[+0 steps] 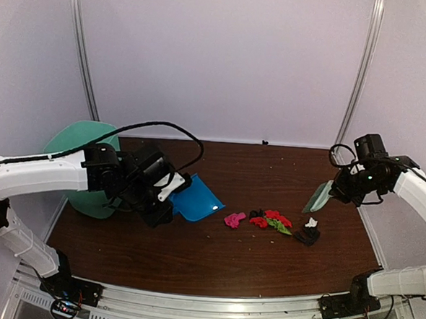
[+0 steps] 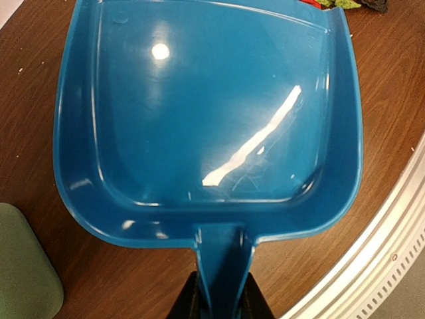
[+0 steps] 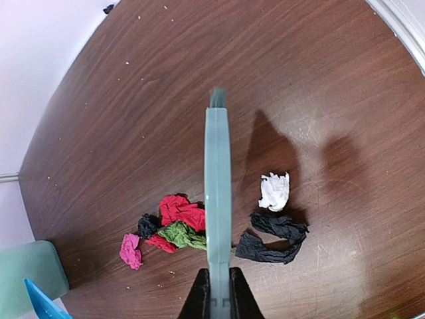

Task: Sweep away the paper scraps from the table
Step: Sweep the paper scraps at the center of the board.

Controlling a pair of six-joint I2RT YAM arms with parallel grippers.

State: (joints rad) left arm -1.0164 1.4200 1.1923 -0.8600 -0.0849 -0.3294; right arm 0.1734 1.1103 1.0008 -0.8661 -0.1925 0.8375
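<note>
Across the middle-right of the dark wood counter (image 1: 214, 264) lie the paper scraps (image 1: 271, 221), between the two arms. At the counter's left edge stands a pale green bin (image 1: 69, 143). Next in size, the blue dustpan (image 1: 196, 200) sits left of centre, its handle clamped in the left tool (image 2: 224, 302). Its open lip faces right, toward the scraps, and nothing lies in it. Whether the lip touches the wood I cannot tell. The right tool (image 3: 218, 292) is closed on the handle of a pale green brush (image 3: 217, 199), which hangs above the counter near the row's right end.

The scraps form a loose row whose long axis runs left to right: pink nearest the dustpan, then black, red and green bunched together, a gap, then a white ball with a long black twist just beside it.

To do this well, I judge the brush should land to the right of the white and black pieces, bristles on the wood, and draw leftward along the row toward the dustpan. The dustpan lip wants pressing flat first, or small bits will slip under it.
</note>
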